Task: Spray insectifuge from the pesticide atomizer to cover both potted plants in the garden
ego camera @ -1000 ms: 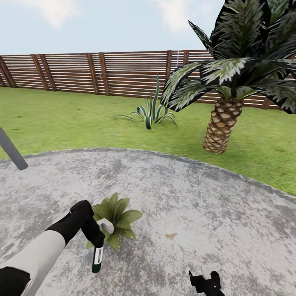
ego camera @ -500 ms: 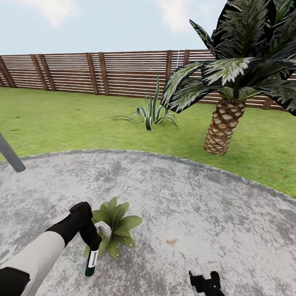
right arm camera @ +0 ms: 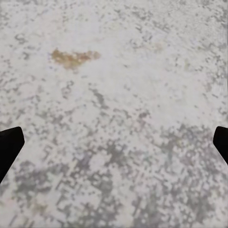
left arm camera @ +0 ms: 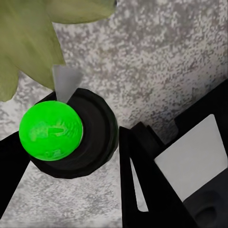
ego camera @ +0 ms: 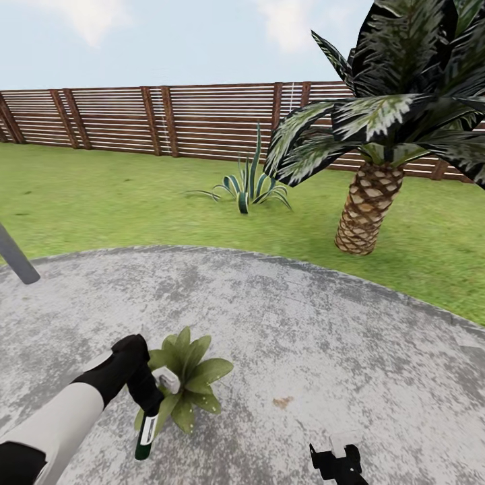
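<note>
My left pincer [ego camera: 149, 412] pinches the spray bottle [ego camera: 144, 438] over the grey mottled patio [ego camera: 303, 323], the bottle hanging nearly upright with its dark green end down and a pale label on its side. The bottle sits just beside a small potted plant [ego camera: 192, 374], whose broad pointed leaves spread low over the paving well inside the patio's curved edge; a pale part shows among the leaves close to my pincer. Seen along the left pincer's fingers [left arm camera: 142, 190], the bottle's round dark body [left arm camera: 90, 137] carries a bright green cap [left arm camera: 51, 130], with a small pale piece above it and the plant's olive leaves [left arm camera: 28, 42] close by over the speckled stone. My left arm [ego camera: 60, 417], white with a black wrist, reaches in toward the plant. My right pincer [ego camera: 338, 462] hangs low over bare paving, its dark fingers [right arm camera: 9, 145] spread wide apart with nothing between them; a small brownish stain [right arm camera: 71, 57] marks the stone beneath, and the same stain [ego camera: 281, 402] lies on the patio between plant and right pincer. Beyond the patio's far edge lies green lawn [ego camera: 101, 202], with a spiky thin-leaved plant [ego camera: 246, 182], a scaly-trunked palm [ego camera: 367, 209] and a brown slat fence [ego camera: 168, 121] behind them. A grey pole [ego camera: 15, 254] leans in near the patio's edge.
</note>
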Tool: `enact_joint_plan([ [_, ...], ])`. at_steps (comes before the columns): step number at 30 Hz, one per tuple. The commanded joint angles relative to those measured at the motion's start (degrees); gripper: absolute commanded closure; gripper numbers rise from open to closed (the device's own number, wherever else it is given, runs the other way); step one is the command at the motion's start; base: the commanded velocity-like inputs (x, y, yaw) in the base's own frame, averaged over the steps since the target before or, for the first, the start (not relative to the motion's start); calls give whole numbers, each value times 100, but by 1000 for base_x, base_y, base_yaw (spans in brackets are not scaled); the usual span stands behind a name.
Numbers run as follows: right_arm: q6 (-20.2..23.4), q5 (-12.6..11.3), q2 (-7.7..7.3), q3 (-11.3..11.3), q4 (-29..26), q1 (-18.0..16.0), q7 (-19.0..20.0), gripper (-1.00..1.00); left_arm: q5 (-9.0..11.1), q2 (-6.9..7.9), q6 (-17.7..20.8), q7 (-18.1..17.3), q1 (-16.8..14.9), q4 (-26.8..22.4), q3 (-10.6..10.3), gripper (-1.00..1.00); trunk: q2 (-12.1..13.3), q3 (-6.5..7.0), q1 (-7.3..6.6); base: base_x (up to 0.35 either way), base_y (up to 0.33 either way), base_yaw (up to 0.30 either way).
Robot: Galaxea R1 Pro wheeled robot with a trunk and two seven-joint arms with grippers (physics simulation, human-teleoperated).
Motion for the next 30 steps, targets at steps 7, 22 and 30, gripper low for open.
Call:
enact_joint_plan([
  [7, -14, -23, -1, 50, 3, -3, -29, -100, -35, -46, 56, -58, -4, 161, 23, 100, -2, -5, -1, 0, 0, 0],
  [22, -14, -23, -10, 51, 3, -3, -27, -100, -68, -1, 268, -465, -36, 125, 29, 100, -2, -5, -1, 0, 0, 0],
  [30, -14, -23, -2, 55, 3, -3, -29, -100, -76, 113, 260, -412, 0, 170, 38, 100, -2, -5, -1, 0, 0, 0],
])
